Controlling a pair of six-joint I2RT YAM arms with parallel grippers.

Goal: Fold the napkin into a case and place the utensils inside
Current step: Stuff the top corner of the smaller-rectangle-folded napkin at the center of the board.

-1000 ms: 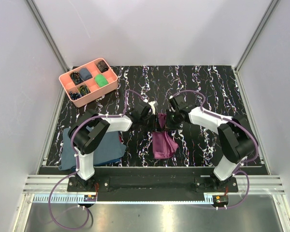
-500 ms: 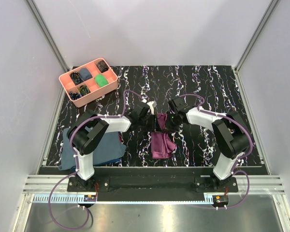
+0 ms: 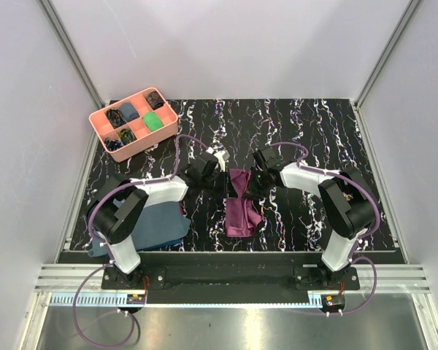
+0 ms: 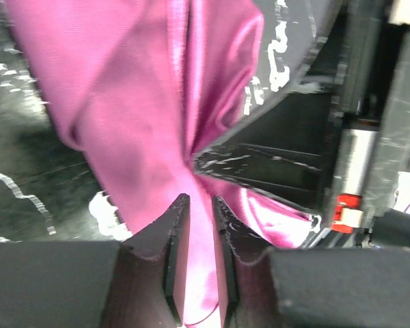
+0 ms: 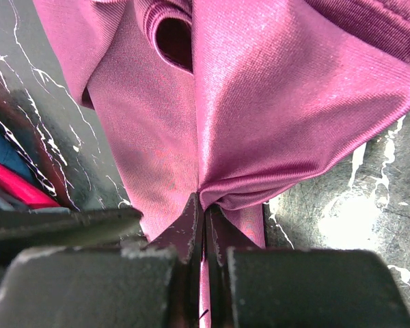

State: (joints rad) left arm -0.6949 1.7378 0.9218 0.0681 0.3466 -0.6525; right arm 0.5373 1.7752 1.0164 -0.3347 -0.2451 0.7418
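Note:
The plum-purple napkin lies bunched lengthwise on the black marbled mat, its far end loose beyond my two grippers. My left gripper is over the napkin's middle, holding nothing. In the left wrist view the cloth is seen beneath the narrowly parted fingers of that gripper. My right gripper holds a fold near the napkin's middle. The right wrist view shows this gripper pinched tight on a gathered fold of napkin. No utensils and no case are in view.
A pink compartment tray with small items stands at the far left corner. A slate-blue cloth with a small red cloth showing at its edge lies by the left arm's base. Frame posts line the mat's sides.
My left gripper has moved left and slightly away. The right gripper has shifted a little, still shut on the cloth.

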